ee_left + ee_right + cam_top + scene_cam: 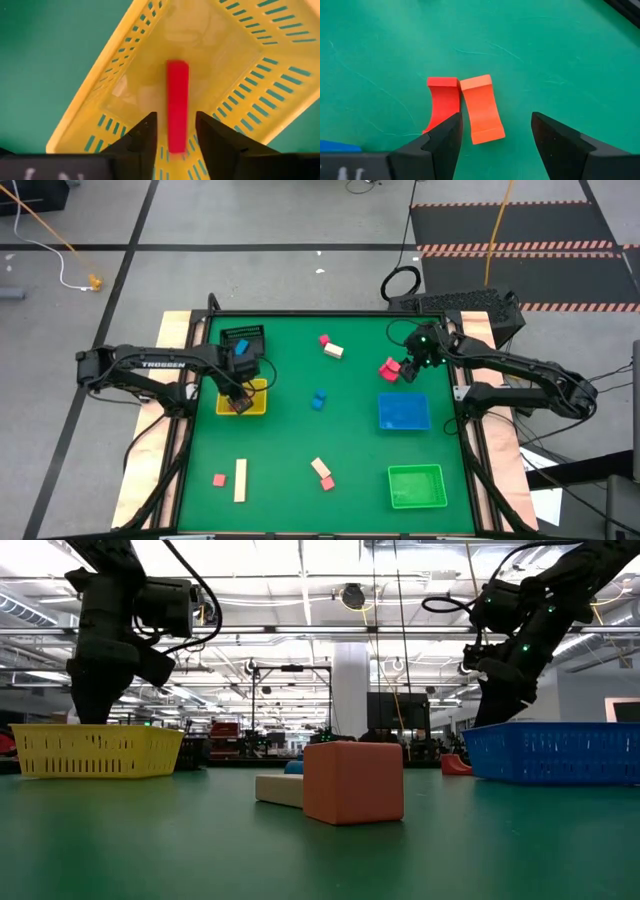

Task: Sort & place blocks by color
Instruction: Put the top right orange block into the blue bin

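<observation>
Two arms we log: left gripper (172,145) parted over a red wooden bar (177,105) in the yellow slotted plastic tray (125,60), right gripper (495,137) wide, empty, above two red curved blocks (465,107).

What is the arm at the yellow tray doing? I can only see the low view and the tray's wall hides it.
Observer: The left gripper hangs over the yellow tray, and a red bar shows between its parted fingers.
Operator: And the other arm?
Observer: The right gripper is open above a red curved block and an orange-red curved block.
Operator: Are those in a tray?
Observer: No, they lie side by side on the green mat.
</observation>
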`<state>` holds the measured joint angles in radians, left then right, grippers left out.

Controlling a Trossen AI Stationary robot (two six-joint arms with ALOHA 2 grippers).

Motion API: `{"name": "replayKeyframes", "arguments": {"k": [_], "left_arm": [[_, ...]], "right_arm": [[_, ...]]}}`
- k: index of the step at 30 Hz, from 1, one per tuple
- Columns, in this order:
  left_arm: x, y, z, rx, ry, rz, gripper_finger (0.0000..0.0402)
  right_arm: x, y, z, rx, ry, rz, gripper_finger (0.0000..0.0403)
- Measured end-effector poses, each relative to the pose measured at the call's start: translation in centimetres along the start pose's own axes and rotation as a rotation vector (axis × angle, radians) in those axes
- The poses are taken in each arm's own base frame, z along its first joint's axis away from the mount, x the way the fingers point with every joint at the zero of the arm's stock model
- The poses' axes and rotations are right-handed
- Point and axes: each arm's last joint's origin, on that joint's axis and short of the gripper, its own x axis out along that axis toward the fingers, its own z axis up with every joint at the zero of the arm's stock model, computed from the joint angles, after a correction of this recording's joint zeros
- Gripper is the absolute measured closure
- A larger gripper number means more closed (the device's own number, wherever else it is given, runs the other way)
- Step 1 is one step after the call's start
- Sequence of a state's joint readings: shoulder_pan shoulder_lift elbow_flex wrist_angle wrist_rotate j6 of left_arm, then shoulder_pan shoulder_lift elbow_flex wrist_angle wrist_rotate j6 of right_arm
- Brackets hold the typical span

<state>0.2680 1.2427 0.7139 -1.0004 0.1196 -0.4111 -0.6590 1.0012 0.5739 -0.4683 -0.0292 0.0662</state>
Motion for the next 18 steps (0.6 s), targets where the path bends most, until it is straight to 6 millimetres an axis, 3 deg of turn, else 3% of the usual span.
{"name": "replayKeyframes", "arguments": {"k": [9,14,18], "left_arm": [[-0.8,-0.4,0.4,-0.055,0.02,-0.106,0.0193],[-3.6,-1.4,1.6,-0.023,-0.086,-0.166,0.019],[-6.8,-2.2,2.8,0.044,-0.211,-0.192,0.019]], "right_arm": [[0.0,0.0,-0.4,0.085,0.039,-0.005,0.0177],[0.0,-0.1,-0.5,0.168,0.046,-0.015,0.0177],[0.1,-0.2,-0.5,0.139,0.054,-0.054,0.0176]]}}
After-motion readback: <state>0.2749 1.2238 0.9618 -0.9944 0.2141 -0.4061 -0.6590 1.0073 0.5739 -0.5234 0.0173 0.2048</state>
